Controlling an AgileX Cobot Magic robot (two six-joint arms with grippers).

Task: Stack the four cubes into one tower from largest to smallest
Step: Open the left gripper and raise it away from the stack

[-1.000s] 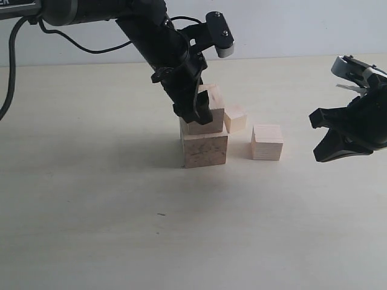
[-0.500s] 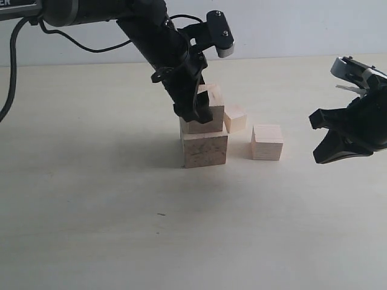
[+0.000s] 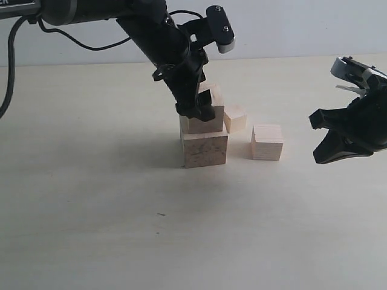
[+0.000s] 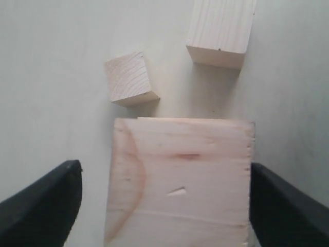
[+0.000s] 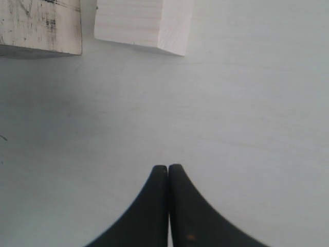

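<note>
The largest cube (image 3: 205, 151), marked with dark grain, rests on the table with the second-largest cube (image 3: 213, 123) sitting on top of it. My left gripper (image 3: 196, 109) straddles that upper cube (image 4: 180, 180) and is open: one finger (image 4: 51, 203) stands apart from its side, the other (image 4: 280, 208) is at its edge. The smallest cube (image 3: 235, 118) (image 4: 131, 77) lies just right of the stack. The third cube (image 3: 267, 142) (image 4: 221, 31) (image 5: 144, 20) is further right. My right gripper (image 3: 329, 142) (image 5: 168, 169) is shut and empty, hovering right of it.
The pale table (image 3: 121, 229) stretches wide in front of and left of the stack. The left arm's black cable (image 3: 78, 42) hangs at the upper left. The largest cube's marked face (image 5: 41, 23) shows at a corner of the right wrist view.
My left gripper has risen slightly along the upper cube, which stays on the largest cube. The right arm and the other cubes have not moved.
</note>
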